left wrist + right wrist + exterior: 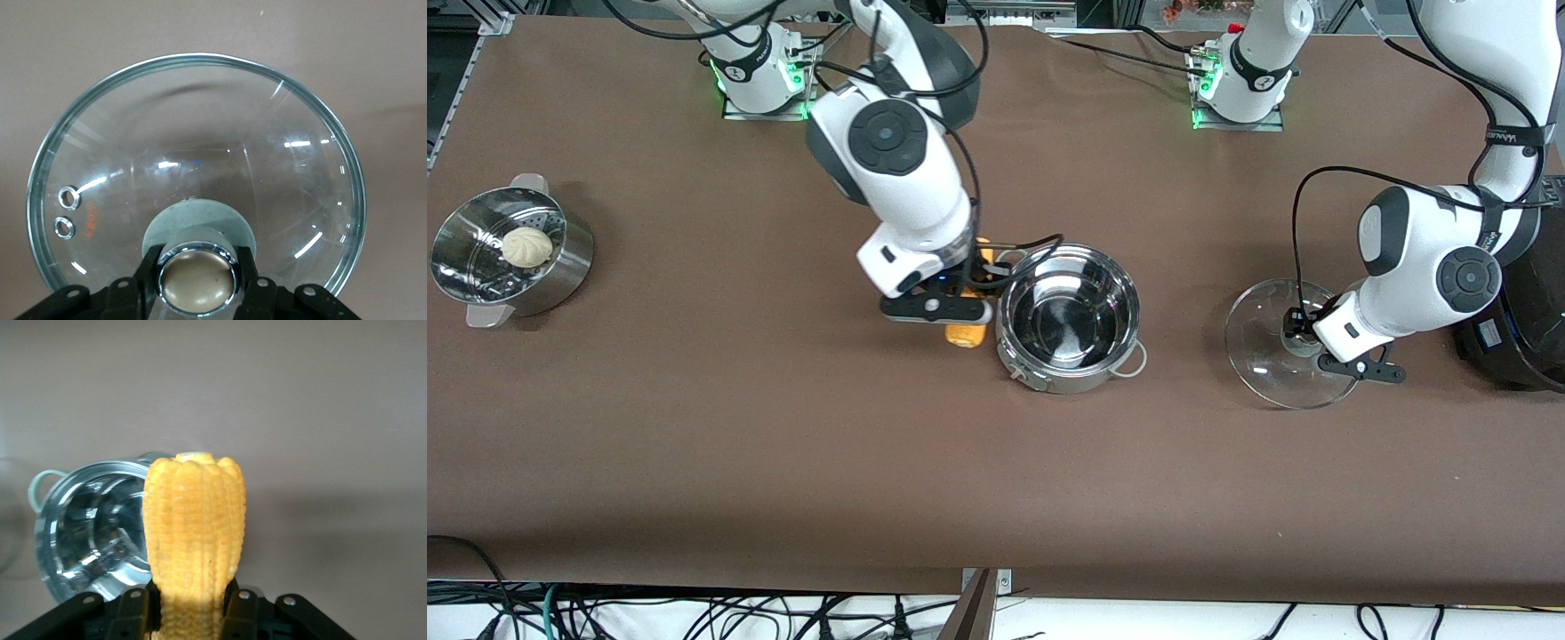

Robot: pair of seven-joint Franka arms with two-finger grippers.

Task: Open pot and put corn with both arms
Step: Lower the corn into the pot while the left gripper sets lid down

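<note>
The pot point(1063, 380) stands open and empty at mid-table, with no lid on it. My right gripper point(967, 298) hangs just beside the pot's rim, toward the right arm's end, shut on the corn point(966, 335). In the right wrist view the yellow corn point(195, 520) sticks out from between the gripper's point(191, 603) fingers, with the pot point(93, 533) just past it. My left gripper point(1303, 336) is shut on the bronze knob point(198, 283) of the glass lid point(1263, 356), which it holds tilted over the table toward the left arm's end.
A perforated steel steamer bowl point(560, 284) with a pale bun point(527, 246) sits at the right arm's end of the table. A large black rice cooker point(1525, 320) stands right beside the left arm's wrist.
</note>
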